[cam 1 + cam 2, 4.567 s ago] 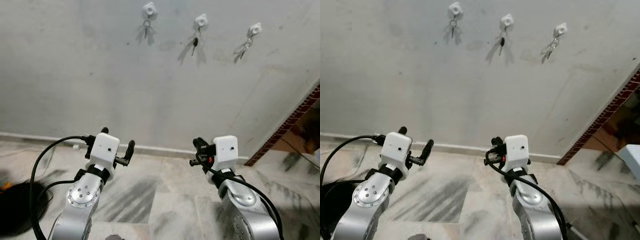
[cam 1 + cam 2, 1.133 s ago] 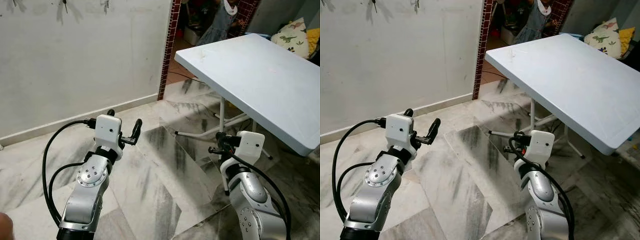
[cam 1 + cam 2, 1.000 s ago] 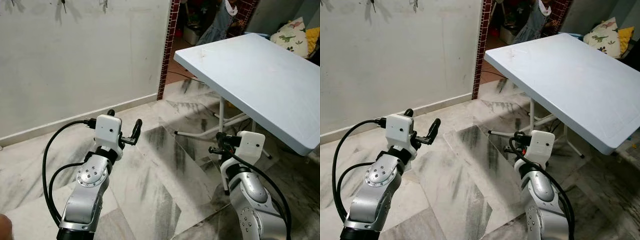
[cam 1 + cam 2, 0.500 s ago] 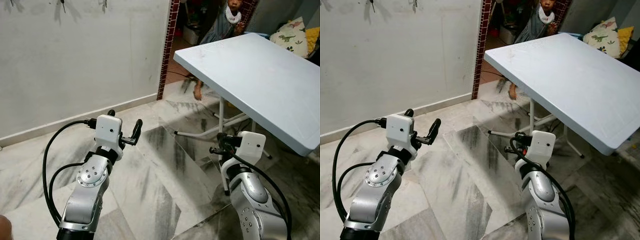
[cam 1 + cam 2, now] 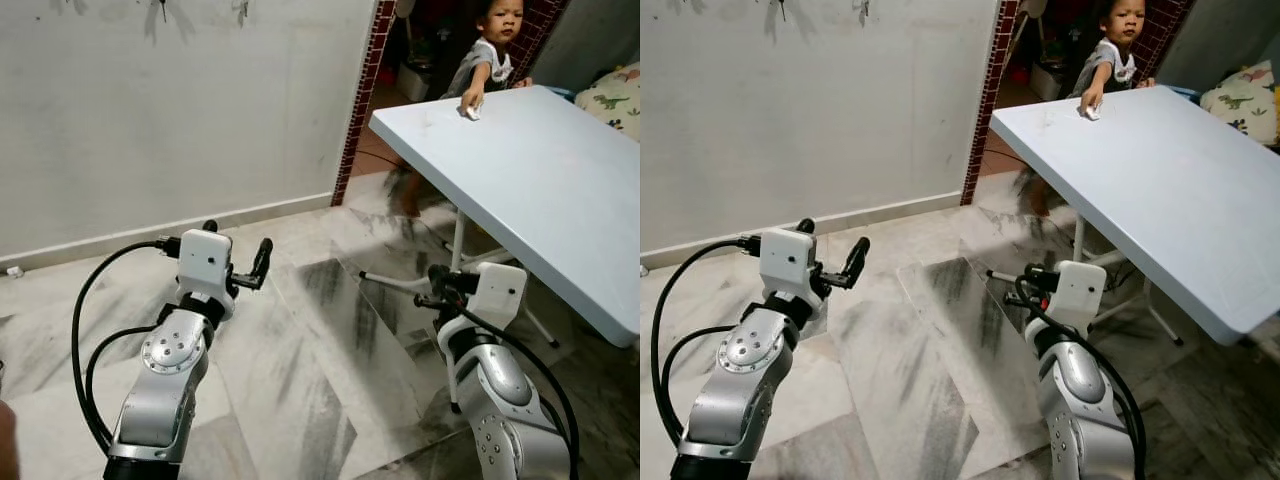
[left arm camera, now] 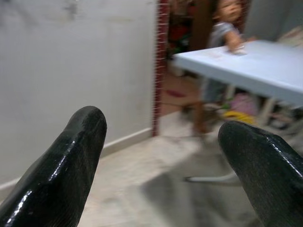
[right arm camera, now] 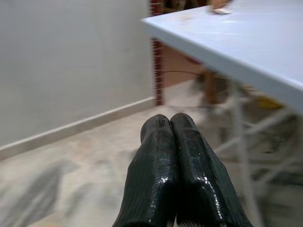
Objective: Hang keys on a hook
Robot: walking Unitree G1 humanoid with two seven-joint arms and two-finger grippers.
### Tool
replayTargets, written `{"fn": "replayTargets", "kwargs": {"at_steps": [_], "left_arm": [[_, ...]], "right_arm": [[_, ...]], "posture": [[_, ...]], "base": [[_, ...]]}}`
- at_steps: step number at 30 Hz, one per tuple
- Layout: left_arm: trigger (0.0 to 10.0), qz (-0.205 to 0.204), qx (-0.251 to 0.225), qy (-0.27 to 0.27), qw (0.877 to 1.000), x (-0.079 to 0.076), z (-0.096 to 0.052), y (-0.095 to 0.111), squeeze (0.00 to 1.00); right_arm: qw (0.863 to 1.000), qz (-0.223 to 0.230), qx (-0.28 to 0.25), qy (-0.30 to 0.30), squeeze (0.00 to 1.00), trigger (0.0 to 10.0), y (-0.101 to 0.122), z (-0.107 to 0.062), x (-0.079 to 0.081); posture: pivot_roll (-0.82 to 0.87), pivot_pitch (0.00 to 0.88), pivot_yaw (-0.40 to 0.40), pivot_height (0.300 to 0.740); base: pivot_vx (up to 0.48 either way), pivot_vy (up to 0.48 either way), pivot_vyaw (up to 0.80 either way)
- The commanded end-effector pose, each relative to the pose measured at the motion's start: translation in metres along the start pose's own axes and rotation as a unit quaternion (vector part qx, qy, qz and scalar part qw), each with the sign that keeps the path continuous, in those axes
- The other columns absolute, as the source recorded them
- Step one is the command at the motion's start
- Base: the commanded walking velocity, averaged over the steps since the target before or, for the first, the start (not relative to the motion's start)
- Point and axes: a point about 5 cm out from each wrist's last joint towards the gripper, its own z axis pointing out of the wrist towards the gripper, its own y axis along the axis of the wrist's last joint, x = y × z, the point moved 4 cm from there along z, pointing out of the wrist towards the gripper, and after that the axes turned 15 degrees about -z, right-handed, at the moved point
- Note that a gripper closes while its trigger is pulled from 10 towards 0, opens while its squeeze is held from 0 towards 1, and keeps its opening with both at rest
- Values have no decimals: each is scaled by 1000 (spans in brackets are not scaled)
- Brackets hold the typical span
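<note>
Even, soft indoor light fills the room, and the head views are sharp and fairly bright. The white table carries a pale sheen, and the marble floor shows dull reflections and a soft shadow beneath it. The doorway behind the person is dim. In both wrist views the background is blurred, while the black fingers show glossy highlights.

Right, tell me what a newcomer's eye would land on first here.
First, the big white table slanting in from the robot's right, with a person at its far end, a hand resting on a small white thing on the top. Next, the two silver arms over the marble floor: the left gripper open, the right gripper shut on nothing.
</note>
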Motion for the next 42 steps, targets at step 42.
{"fn": "replayTargets", "kwargs": {"at_steps": [42], "left_arm": [[10000,-8,-5,14,1000,7,-1,0,0]], "right_arm": [[1000,-5,3,-8,0,10000,-1,0,-5]], "posture": [[133,44,-109,740]], "base": [[0,-24,-513]]}}
